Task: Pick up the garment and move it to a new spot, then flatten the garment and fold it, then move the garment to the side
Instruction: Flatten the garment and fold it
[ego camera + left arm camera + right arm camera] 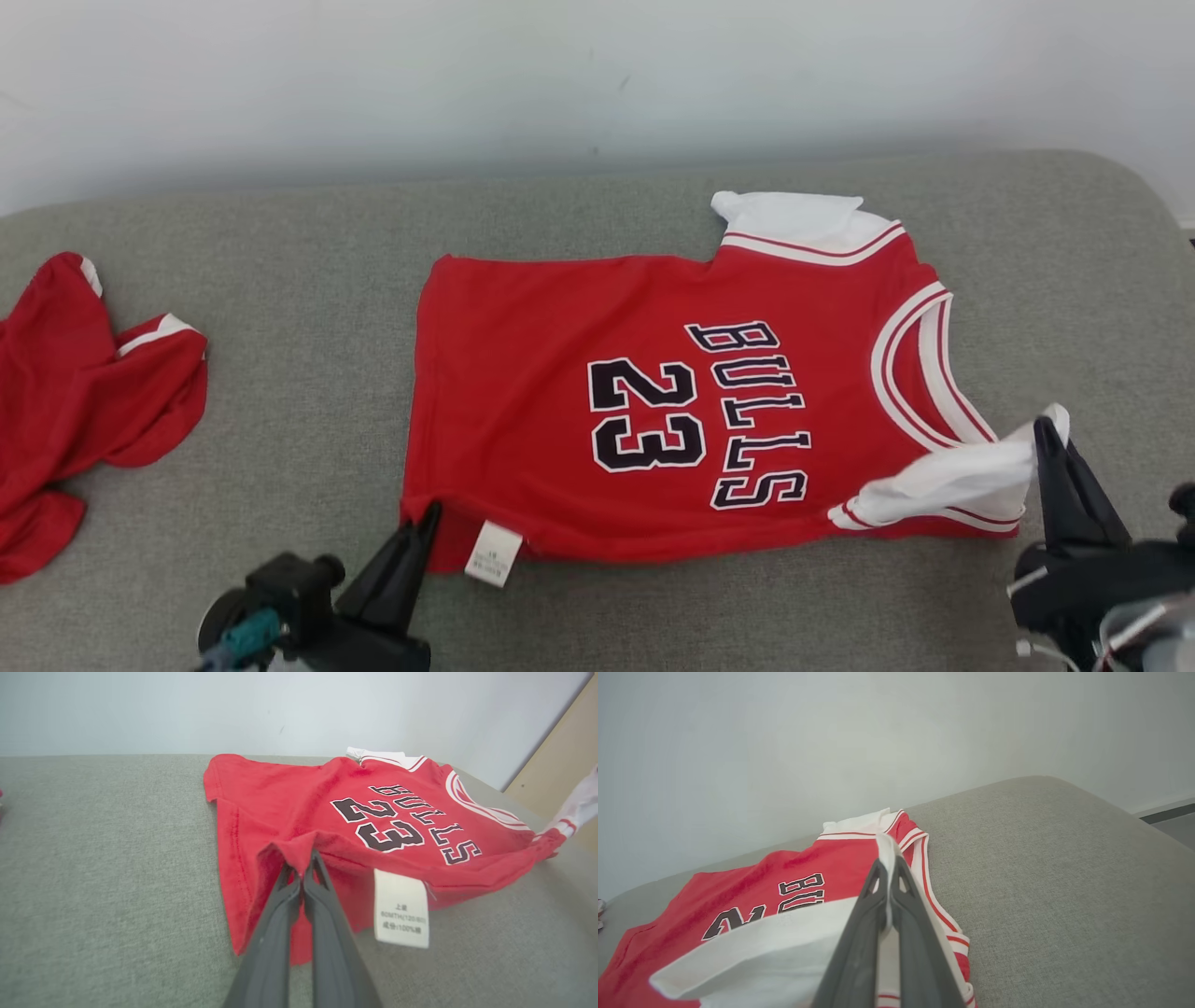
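On the grey cushion (308, 373), we have the red jersey (523, 373) lying flat, number side up. Our left gripper (429, 511) is pinched tight on its bottom hem corner, and our right gripper (1044, 429) is clamped on the white sleeve (943, 481).

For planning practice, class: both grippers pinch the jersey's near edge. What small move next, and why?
Probably lift both and fold toward the far edge: the jersey lies spread out, left gripper shut on its hem corner, right gripper on the sleeve.
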You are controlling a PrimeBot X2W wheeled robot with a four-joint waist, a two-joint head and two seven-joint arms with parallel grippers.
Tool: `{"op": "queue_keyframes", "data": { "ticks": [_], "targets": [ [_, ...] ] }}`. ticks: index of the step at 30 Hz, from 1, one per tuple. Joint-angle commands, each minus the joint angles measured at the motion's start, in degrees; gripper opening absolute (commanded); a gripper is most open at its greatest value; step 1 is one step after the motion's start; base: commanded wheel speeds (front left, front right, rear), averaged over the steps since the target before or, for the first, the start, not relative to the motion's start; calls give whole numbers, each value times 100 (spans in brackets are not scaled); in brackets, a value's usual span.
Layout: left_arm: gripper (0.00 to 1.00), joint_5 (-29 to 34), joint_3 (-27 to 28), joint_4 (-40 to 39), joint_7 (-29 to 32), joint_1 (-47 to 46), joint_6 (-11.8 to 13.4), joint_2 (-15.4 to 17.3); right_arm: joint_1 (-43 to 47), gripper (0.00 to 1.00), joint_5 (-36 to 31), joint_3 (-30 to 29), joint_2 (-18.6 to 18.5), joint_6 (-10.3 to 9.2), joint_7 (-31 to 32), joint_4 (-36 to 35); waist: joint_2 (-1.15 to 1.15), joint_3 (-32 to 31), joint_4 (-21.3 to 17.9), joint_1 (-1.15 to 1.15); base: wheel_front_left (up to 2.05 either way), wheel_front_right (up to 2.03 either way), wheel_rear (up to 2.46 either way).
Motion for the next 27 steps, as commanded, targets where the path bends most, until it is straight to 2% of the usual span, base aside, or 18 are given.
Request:
{"op": "queue_keyframes", "data": {
  "ticks": [1, 11, 21, 22, 23, 24, 27],
  "targets": [
    [0, -128, -93, 157, -17, -284, -5, 24, -327, 0, -56, 31, -40, 8, 14, 319, 0, 99, 38, -1, 0, 0, 0],
    [0, -418, -626, 857, -17, -1263, -7, 61, -1557, 0, -240, 313, -198, 8, -90, 1827, 0, 426, 114, -1, 0, 0, 0],
    [0, -766, -1104, 1530, -17, -2011, -6, 70, -2486, 0, -342, 721, -171, 8, -450, 3109, 0, 696, 80, -1, 0, 0, 0],
    [0, -795, -1121, 1589, -17, -2034, -6, 78, -2542, 5, -321, 732, -163, 9, -541, 3188, 0, 695, 66, -1, 0, 0, 0],
    [38, -771, -1119, 1630, -17, -2073, -6, 90, -2584, 69, -318, 779, -162, 9, -598, 3261, 0, 687, 54, -1, 0, 0, 0],
    [100, -730, -1078, 1660, -17, -2100, -6, 97, -2621, 100, -302, 824, -155, 9, -644, 3342, 0, 670, 39, -1, 0, 0, 0],
    [100, -663, -939, 1671, -17, -2014, -6, 44, -2633, 100, -343, 947, -259, 9, -818, 3444, 0, 589, 25, -1, 0, 0, 0]
  ]
}}
